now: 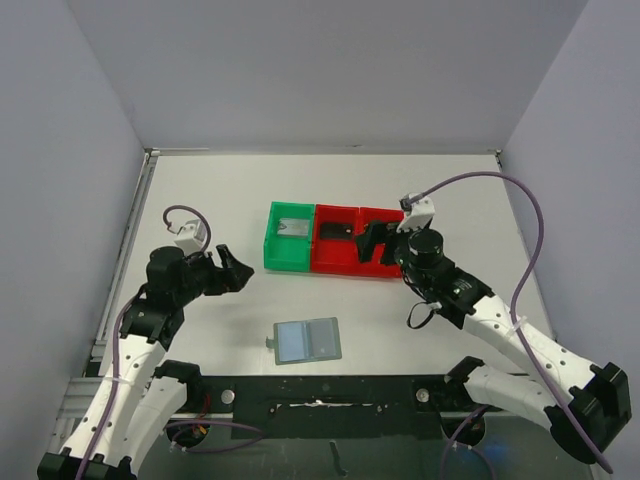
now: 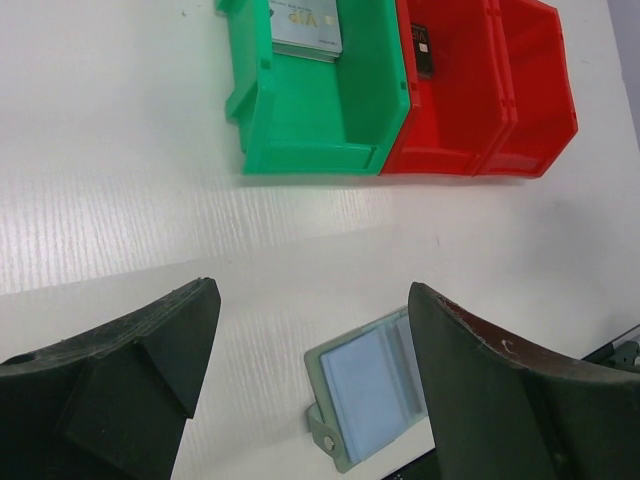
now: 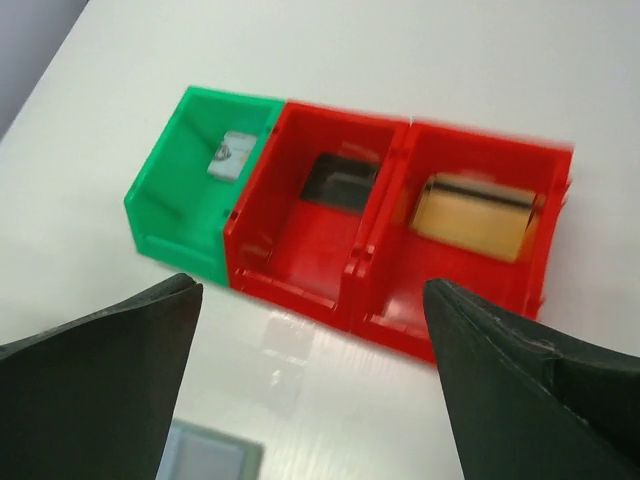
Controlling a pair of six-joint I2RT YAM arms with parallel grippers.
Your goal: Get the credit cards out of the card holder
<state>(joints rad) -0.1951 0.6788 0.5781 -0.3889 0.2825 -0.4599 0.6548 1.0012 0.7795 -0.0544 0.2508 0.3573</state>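
The pale blue-grey card holder (image 1: 308, 341) lies open and flat near the front edge, strap tab to its left; it also shows below my left fingers (image 2: 370, 395) and at a corner of the right wrist view (image 3: 205, 460). One gold-tan credit card (image 3: 470, 215) lies in the right red bin (image 3: 400, 320). A dark card (image 3: 340, 180) lies in the middle red bin (image 3: 300, 290), and a silver card (image 2: 305, 25) in the green bin (image 2: 310, 155). My right gripper (image 1: 368, 240) hangs open over the red bins, holding nothing. My left gripper (image 1: 235, 270) is open, left of the holder.
The green bin (image 1: 285, 262) and the two red bins (image 1: 340, 266) stand in a row at mid-table. Grey walls close in the table on three sides. A black rail with the arm bases runs along the near edge.
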